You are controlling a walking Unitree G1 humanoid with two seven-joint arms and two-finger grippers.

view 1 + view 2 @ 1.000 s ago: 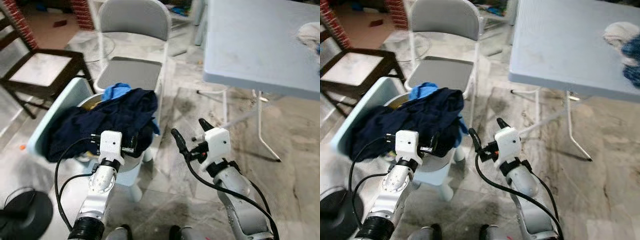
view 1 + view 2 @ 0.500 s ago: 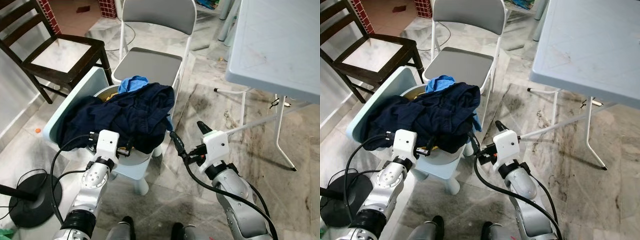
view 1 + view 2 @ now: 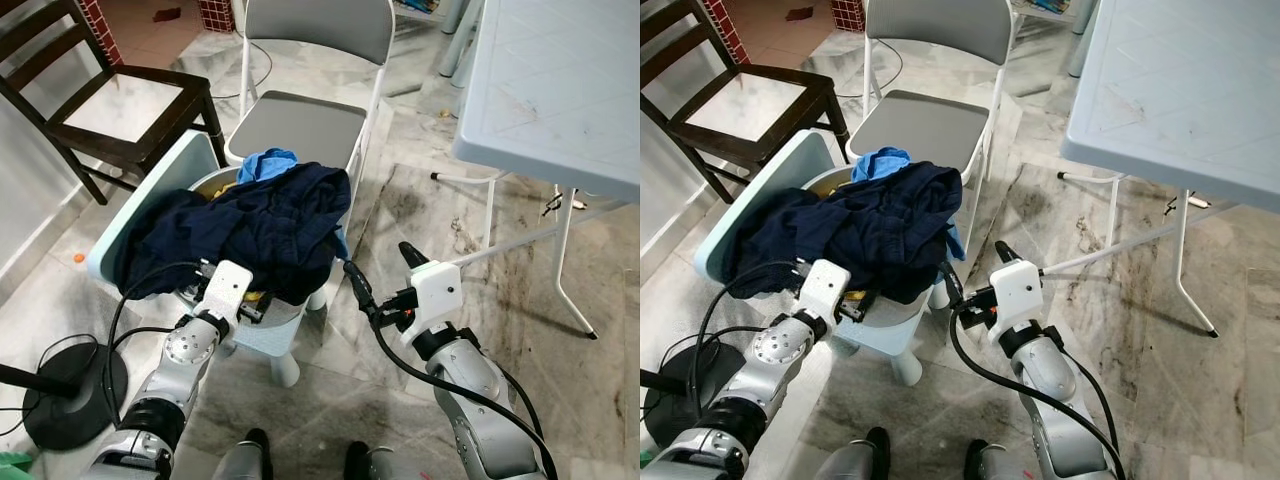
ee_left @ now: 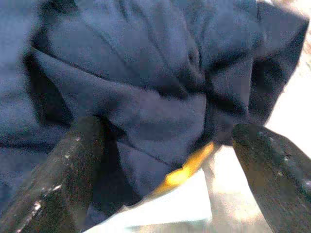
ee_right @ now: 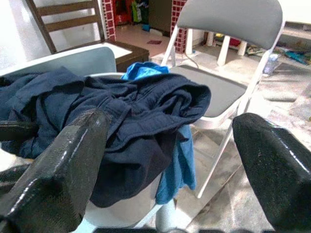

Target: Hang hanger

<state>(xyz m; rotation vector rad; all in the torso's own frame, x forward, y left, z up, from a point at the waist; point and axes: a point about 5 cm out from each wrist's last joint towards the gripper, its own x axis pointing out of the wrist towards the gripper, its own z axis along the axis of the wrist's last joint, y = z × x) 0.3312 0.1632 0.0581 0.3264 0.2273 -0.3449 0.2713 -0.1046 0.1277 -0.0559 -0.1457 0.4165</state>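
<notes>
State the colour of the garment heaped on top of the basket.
Dark navy garment, clearest in the right wrist view.

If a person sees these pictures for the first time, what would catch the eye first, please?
First, the dark blue garment heaped over a pale plastic stool, with a brighter blue cloth behind it. The left gripper is at the heap's front edge, fingers open; the right gripper is open beside it. A grey folding chair stands behind.

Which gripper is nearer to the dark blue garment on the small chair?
Left. The left gripper is right at the dark blue garment, fingers open against its lower edge. The right gripper is open beside it, apart.
</notes>
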